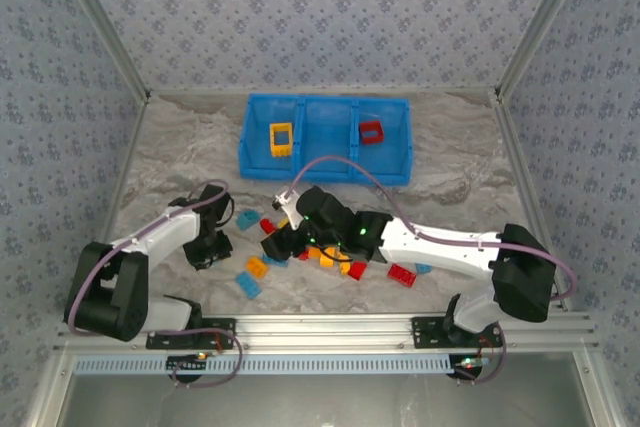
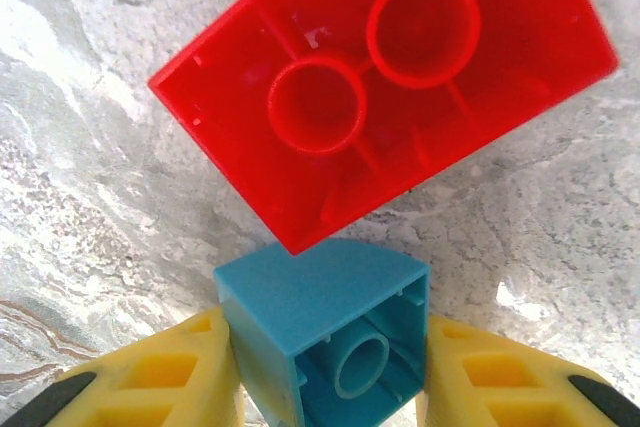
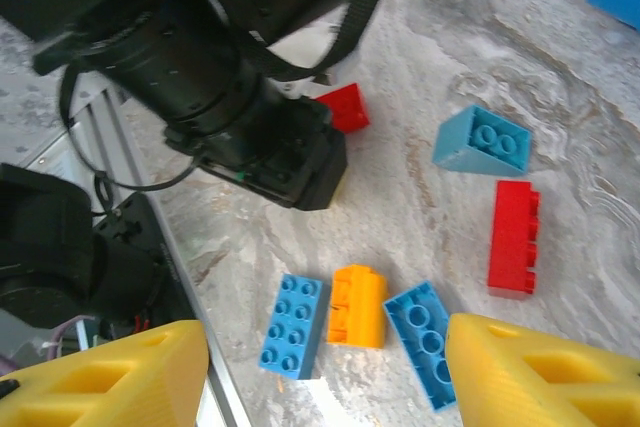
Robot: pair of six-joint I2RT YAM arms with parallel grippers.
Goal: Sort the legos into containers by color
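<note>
The left tool (image 2: 328, 387) pinches a light blue brick (image 2: 330, 327) by its sides, a red brick (image 2: 390, 87) touching at 12 o'clock, probably to lift it clear. The right tool (image 3: 325, 377) hangs spread over loose bricks (image 3: 357, 305); the blue bin (image 1: 325, 169) sits at 12 o'clock
</note>
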